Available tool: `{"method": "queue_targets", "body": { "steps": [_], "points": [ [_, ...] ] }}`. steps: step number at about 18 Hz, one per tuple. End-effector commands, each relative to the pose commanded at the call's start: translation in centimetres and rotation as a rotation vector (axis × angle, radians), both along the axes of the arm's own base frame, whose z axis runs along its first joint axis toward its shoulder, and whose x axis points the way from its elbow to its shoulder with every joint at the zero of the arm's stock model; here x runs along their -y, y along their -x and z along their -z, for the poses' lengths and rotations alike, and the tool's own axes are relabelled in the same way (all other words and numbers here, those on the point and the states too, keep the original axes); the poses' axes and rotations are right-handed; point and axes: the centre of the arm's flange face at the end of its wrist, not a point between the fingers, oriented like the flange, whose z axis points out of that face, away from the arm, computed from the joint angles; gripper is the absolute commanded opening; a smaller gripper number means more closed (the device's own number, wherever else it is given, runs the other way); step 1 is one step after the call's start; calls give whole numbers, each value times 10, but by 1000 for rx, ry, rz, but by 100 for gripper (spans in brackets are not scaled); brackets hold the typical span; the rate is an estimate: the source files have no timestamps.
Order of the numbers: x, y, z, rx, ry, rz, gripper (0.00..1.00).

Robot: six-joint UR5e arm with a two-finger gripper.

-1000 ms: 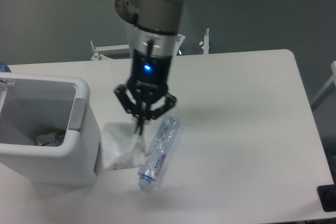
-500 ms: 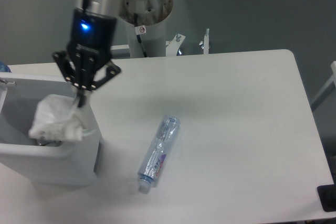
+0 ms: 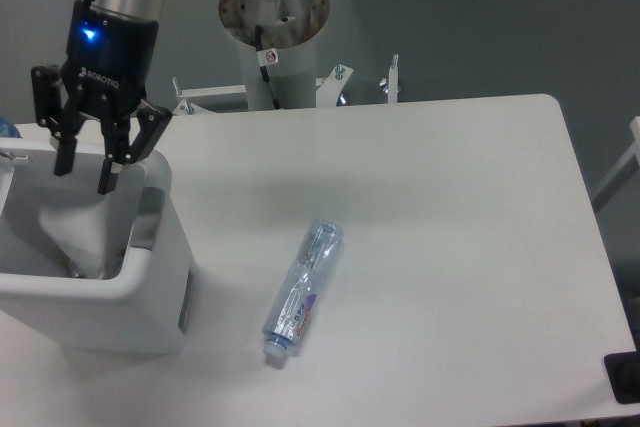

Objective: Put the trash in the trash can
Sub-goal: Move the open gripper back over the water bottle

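Hovering my gripper (image 3: 85, 168) wide open over the trash can (image 3: 150, 287) | wrapper (image 3: 75, 235) lying inside, partly hidden by the rim | bottle (image 3: 303, 292) lying on the table (image 3: 460, 247) to the right.

A white table (image 3: 450, 207) with rounded corners is carrying two things. A white trash can (image 3: 150, 292) is standing at its left edge. A crushed clear bottle (image 3: 303, 292) is lying on the tabletop nearby, cap toward the front.

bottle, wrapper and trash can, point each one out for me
bottle (image 3: 304, 292): fixed camera, on its labelled middle.
wrapper (image 3: 80, 230): fixed camera, on the crumpled sheet inside the bin.
trash can (image 3: 150, 282): fixed camera, on its white outer wall.
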Motion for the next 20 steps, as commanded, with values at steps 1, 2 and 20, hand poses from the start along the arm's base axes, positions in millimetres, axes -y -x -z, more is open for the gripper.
{"method": "queue_targets", "body": {
  "steps": [1,2,20],
  "points": [
    [-2,2,2,0,4,-2,99],
    [-7,6,9,5,14,-4,100],
    [-34,241,186,-1,328,-309,100]
  ]
}}
